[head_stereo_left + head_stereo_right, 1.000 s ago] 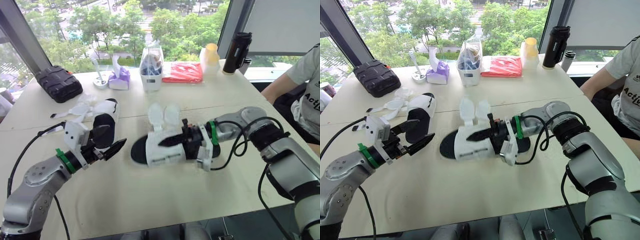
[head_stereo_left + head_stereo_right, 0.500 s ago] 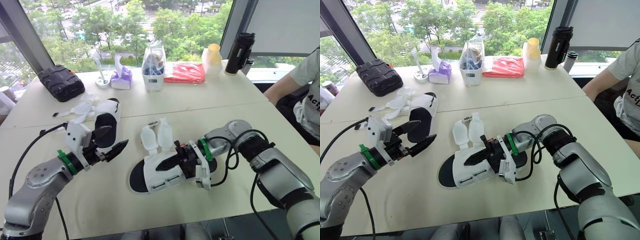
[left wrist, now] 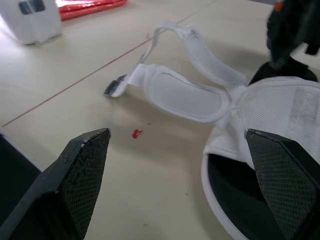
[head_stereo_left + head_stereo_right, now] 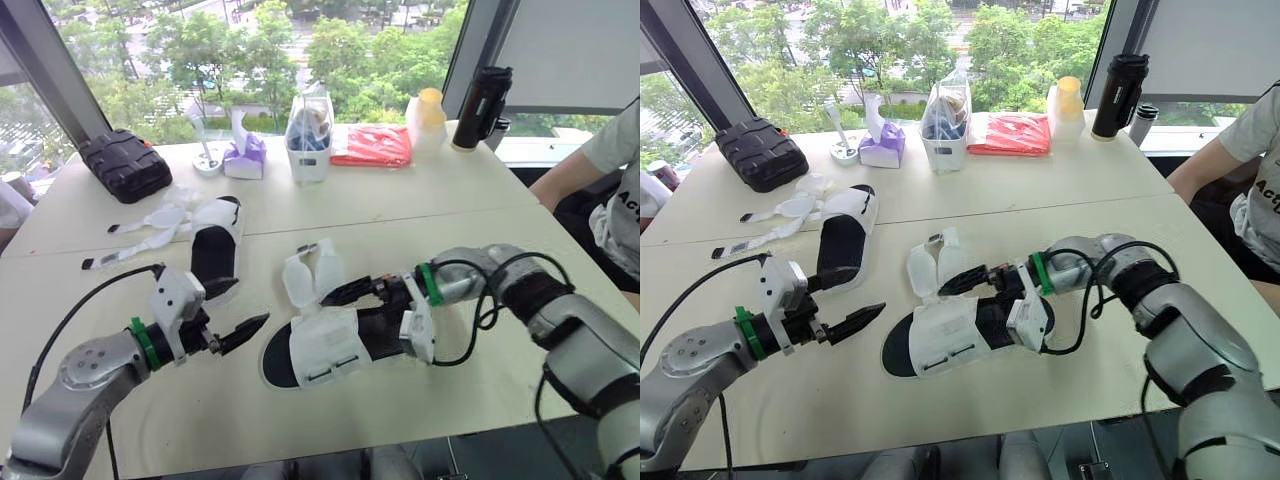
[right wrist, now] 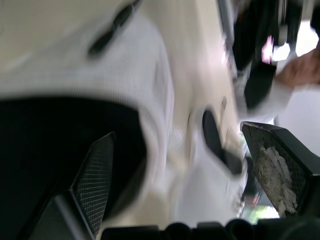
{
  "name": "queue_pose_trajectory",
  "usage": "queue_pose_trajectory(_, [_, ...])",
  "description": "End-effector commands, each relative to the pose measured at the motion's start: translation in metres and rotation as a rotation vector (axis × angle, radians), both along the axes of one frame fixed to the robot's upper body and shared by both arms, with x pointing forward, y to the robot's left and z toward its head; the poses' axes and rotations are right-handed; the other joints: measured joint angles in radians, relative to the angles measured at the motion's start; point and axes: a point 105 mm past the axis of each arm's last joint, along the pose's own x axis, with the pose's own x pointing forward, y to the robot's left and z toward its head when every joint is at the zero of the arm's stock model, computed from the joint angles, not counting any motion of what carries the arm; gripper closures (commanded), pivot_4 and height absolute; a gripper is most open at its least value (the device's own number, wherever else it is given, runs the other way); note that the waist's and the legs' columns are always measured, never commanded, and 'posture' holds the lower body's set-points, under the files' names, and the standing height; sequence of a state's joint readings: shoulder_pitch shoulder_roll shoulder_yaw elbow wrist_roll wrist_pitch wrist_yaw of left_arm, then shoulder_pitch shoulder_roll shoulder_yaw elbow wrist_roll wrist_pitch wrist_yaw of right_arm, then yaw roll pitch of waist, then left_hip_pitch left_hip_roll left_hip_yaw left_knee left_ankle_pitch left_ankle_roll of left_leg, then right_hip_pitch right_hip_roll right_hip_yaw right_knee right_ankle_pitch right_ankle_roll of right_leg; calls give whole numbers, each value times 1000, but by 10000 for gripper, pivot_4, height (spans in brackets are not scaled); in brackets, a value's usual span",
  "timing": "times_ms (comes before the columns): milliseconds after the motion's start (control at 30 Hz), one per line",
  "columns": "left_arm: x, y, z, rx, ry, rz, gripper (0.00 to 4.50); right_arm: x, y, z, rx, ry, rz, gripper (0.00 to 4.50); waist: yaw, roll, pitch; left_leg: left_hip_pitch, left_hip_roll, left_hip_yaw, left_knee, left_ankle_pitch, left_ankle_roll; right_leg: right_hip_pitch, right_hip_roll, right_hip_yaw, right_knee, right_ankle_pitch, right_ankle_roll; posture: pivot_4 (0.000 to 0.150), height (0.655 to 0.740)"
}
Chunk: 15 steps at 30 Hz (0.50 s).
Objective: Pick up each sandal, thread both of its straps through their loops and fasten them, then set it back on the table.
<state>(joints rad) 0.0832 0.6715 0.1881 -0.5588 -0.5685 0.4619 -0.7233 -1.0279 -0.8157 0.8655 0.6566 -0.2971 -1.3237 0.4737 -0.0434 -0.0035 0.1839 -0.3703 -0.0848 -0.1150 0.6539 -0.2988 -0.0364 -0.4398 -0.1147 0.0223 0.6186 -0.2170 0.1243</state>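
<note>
Left end effector (image 4: 245,305) stands wide beside the sandal (image 4: 325,348). Right end effector (image 4: 352,298) stands wide over the sandal's heel on the worktop (image 4: 470,215).

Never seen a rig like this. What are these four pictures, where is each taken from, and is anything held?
This is a two-armed humanoid robot at a table. Two pictures come from its head cameras, looking down; two from its wrists, looking along each gripper's black fingers. Two white sandals lie there, straps undone: the near sandal at the right gripper, the far sandal beyond the left gripper. Both grippers are open, holding nothing. A black case, a bottle and a seated person are farther back.
</note>
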Motion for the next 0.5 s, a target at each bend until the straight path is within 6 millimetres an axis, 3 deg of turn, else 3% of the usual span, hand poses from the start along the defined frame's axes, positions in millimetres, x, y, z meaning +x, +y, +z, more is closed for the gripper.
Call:
queue_pose_trajectory(33, [-14,-8,1,58,-41,-100,0,2,-18,23,-8,165,-195,193,2,0,0,0,2,0,0,0,0,0,0,0,0,0,0,1500,7400])
queue_pose_trajectory(67, [-17,-10,-1,69,-42,-127,0,2,-25,29,-5,242,-261,193,4,0,0,0,4,0,0,-1,3,0,0,0,-1,0,0,1500,7400])
queue_pose_trajectory(167, [-22,-12,-4,75,-45,-167,9303,2,-34,51,54,414,-387,0,5,0,0,0,4,1,0,-5,9,1,0,0,-3,0,0,1500,7400])
queue_pose_trajectory(400, [-24,-18,-27,107,-5,-211,44601,19,-45,87,297,610,-586,0,10,0,0,0,8,3,4,-6,9,2,3,-1,-3,1,-2,1500,7400])
queue_pose_trajectory(500, [-24,-24,-37,108,22,-229,44601,19,-44,91,343,646,-605,0,25,0,0,-1,8,3,6,-6,11,2,3,-2,-3,2,-2,1500,7400])
